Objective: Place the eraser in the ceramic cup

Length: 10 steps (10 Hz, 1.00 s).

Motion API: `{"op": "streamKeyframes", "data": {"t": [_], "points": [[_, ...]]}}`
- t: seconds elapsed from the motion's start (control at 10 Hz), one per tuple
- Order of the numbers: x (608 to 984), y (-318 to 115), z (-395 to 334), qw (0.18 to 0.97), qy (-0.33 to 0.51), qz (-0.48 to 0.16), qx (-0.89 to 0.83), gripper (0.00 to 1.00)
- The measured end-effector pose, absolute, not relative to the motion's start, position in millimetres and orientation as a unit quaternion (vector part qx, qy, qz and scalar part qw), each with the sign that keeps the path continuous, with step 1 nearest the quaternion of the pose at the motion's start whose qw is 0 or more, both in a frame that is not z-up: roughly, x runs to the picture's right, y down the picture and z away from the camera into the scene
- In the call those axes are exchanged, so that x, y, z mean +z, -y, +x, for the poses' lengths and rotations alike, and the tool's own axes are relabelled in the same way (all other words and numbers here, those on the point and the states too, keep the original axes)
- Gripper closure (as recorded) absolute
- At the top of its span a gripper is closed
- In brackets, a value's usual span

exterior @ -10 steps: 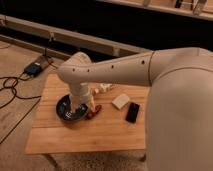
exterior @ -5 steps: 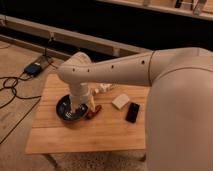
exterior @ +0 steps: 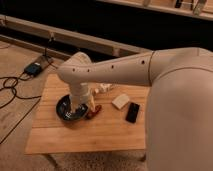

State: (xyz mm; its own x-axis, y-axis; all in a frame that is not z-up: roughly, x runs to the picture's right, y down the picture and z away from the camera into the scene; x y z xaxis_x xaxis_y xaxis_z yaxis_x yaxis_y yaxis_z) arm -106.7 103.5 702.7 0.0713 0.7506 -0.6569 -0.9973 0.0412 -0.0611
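Observation:
The eraser (exterior: pixel 132 112) is a flat black block lying on the wooden table (exterior: pixel 90 135) at the right, beside a cream-white block (exterior: pixel 120 101). The ceramic cup (exterior: pixel 96 92) is mostly hidden behind my arm; only a whitish bit shows near the table's middle. My gripper (exterior: pixel 79 106) hangs at the end of the white arm, over the dark bowl (exterior: pixel 67 110) at the left, well away from the eraser.
A red object (exterior: pixel 94 111) lies just right of the bowl. A small white thing (exterior: pixel 105 88) stands behind the arm. Cables and a power block (exterior: pixel 34 67) lie on the floor to the left. My large white arm covers the table's right side.

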Motion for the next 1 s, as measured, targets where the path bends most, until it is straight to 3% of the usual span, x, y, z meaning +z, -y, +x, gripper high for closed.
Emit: {"op": "streamKeyframes", "data": {"t": [0.5, 1.0], "points": [[705.1, -106.0, -99.2, 0.680, -0.238, -0.263, 0.642, 0.35], [742.2, -128.2, -8.3, 0.637, -0.270, -0.245, 0.679, 0.35]]}}
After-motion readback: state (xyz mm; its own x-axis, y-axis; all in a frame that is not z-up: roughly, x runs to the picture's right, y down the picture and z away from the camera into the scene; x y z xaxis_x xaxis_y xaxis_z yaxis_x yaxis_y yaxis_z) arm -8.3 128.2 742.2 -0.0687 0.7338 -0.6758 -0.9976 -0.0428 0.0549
